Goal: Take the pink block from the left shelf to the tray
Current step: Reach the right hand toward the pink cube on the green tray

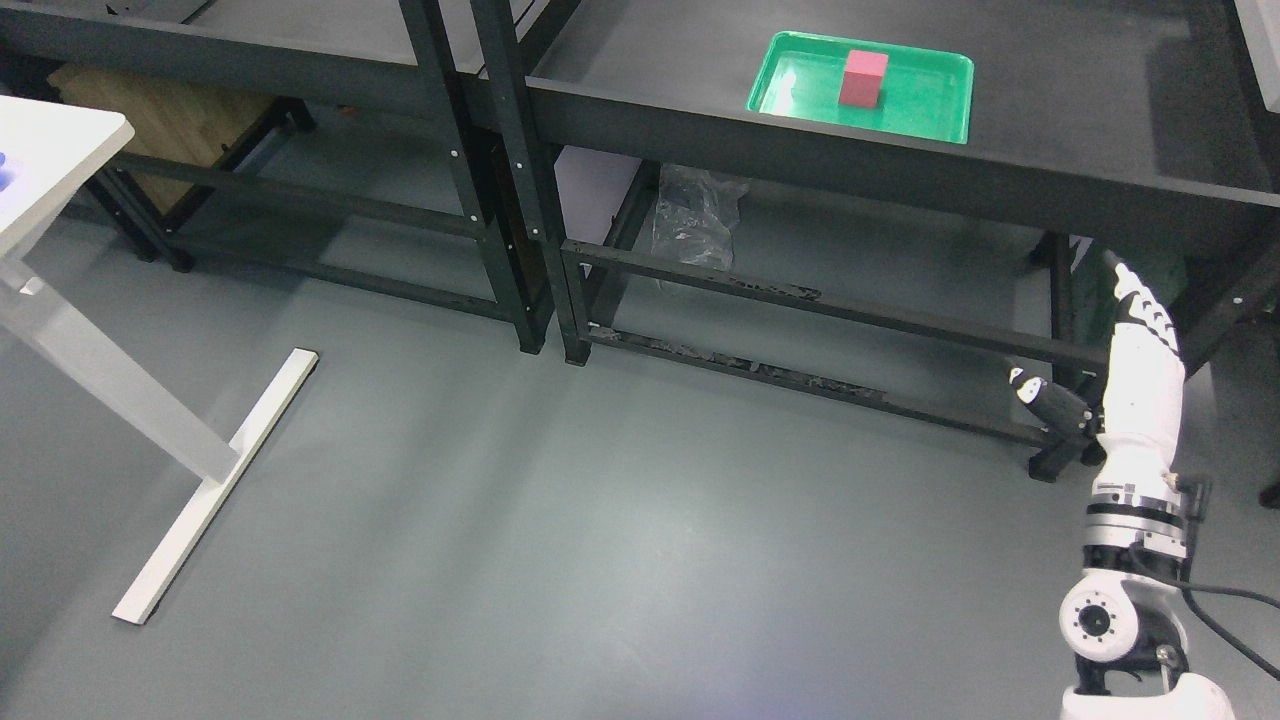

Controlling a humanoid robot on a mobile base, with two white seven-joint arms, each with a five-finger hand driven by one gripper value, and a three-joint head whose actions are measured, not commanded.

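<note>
Head view shows the pink block (863, 78) unlabelled on the green tray (940, 115), right robot hand (1135, 350) open, empty.

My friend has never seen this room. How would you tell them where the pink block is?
Look at the dark shelf unit on the right. On its top sits a green tray, and the pink block stands inside it. It is the only thing in the tray and the only pink thing around.

Even, cool overhead light fills a sharply focused scene. Soft glare sheens the grey floor (620, 560) at bottom centre and the green tray (800, 75). Deep shadow pools beneath the dark shelving (900, 170); the white table (40, 150) at left slightly overexposes.
</note>
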